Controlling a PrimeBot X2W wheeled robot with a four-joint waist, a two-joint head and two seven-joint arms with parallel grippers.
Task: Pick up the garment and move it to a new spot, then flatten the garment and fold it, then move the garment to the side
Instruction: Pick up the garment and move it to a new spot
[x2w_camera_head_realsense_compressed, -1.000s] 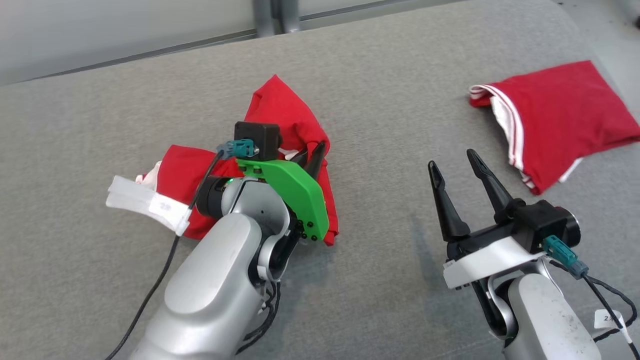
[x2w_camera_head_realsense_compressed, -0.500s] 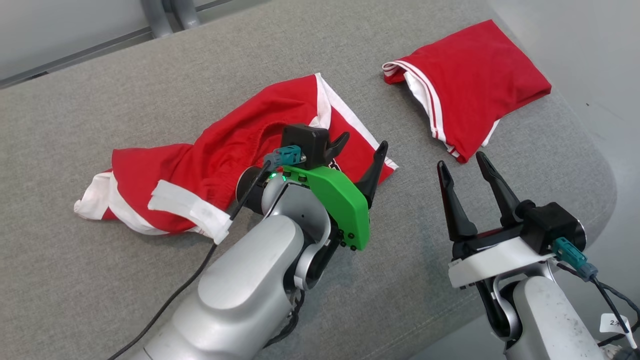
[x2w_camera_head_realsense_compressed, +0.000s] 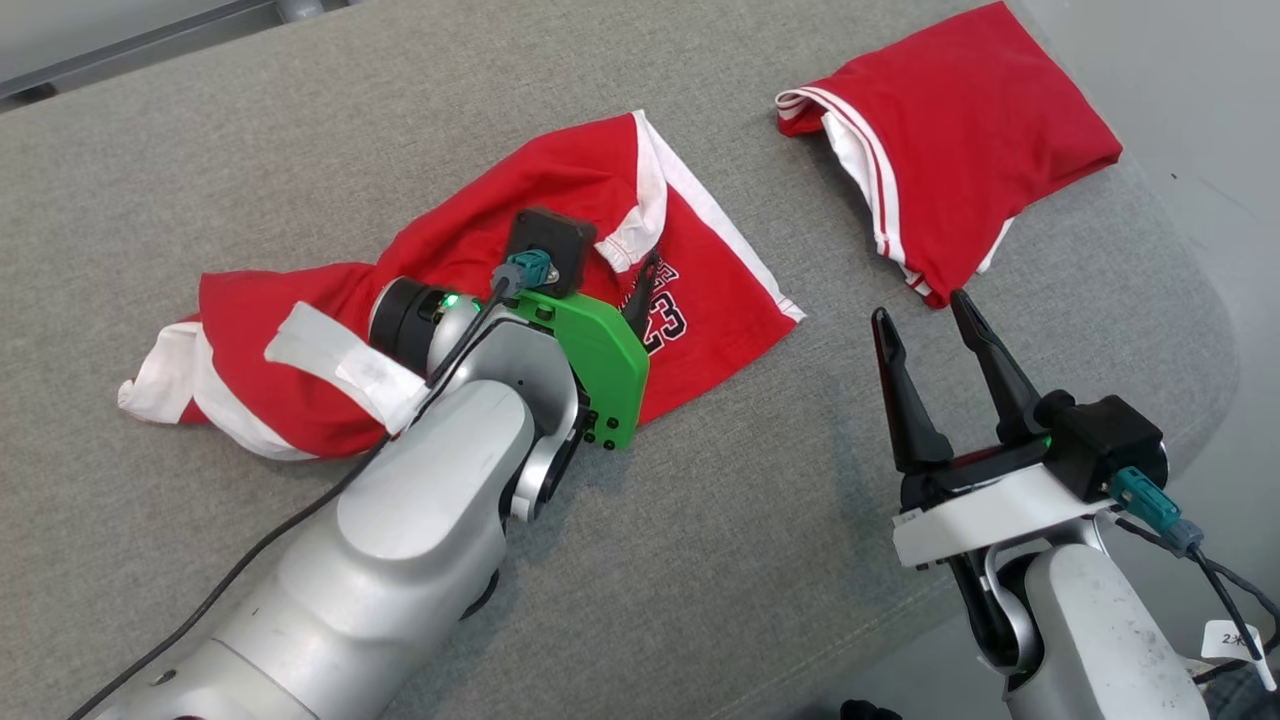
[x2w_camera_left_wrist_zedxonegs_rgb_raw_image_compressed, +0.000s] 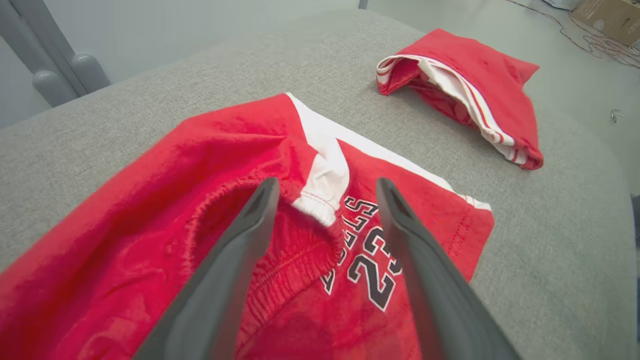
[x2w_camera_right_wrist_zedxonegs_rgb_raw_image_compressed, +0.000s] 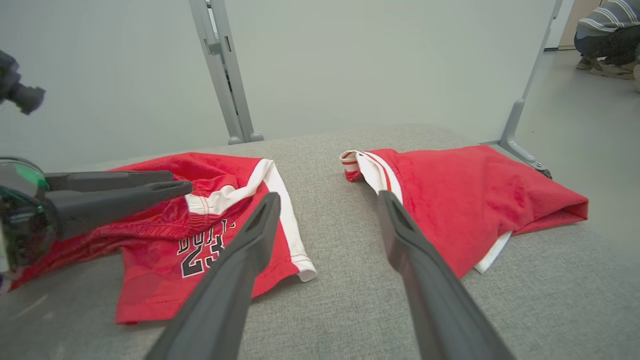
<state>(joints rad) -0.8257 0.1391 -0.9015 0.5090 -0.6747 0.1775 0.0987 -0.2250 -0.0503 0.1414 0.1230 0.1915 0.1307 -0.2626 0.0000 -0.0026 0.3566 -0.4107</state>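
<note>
The garment (x2w_camera_head_realsense_compressed: 720, 300) is a pair of red shorts with white trim and a "23" print, lying loosely spread and rumpled on the grey padded surface (x2w_camera_head_realsense_compressed: 700, 560). My left gripper (x2w_camera_head_realsense_compressed: 630, 275) hovers just above its middle, open, with nothing between the fingers. In the left wrist view the gripper (x2w_camera_left_wrist_zedxonegs_rgb_raw_image_compressed: 326, 182) frames the white waistband fold of the garment (x2w_camera_left_wrist_zedxonegs_rgb_raw_image_compressed: 200, 165). My right gripper (x2w_camera_head_realsense_compressed: 921, 308) stands open and empty to the right of the shorts. In the right wrist view this gripper (x2w_camera_right_wrist_zedxonegs_rgb_raw_image_compressed: 327, 196) points between the garment (x2w_camera_right_wrist_zedxonegs_rgb_raw_image_compressed: 160, 280) and the other red piece, with my left gripper (x2w_camera_right_wrist_zedxonegs_rgb_raw_image_compressed: 179, 181) at the left.
A second red garment (x2w_camera_head_realsense_compressed: 970, 150), folded, with white stripes, lies at the back right near the surface's rounded corner (x2w_camera_head_realsense_compressed: 1190, 400). Grey partition posts (x2w_camera_right_wrist_zedxonegs_rgb_raw_image_compressed: 222, 75) stand behind the surface. A person (x2w_camera_right_wrist_zedxonegs_rgb_raw_image_compressed: 605, 30) crouches on the floor far to the right.
My left gripper has opened and let go of the garment, which went from a bunched heap to lying spread out. The head camera has shifted. The right gripper has stayed open.
</note>
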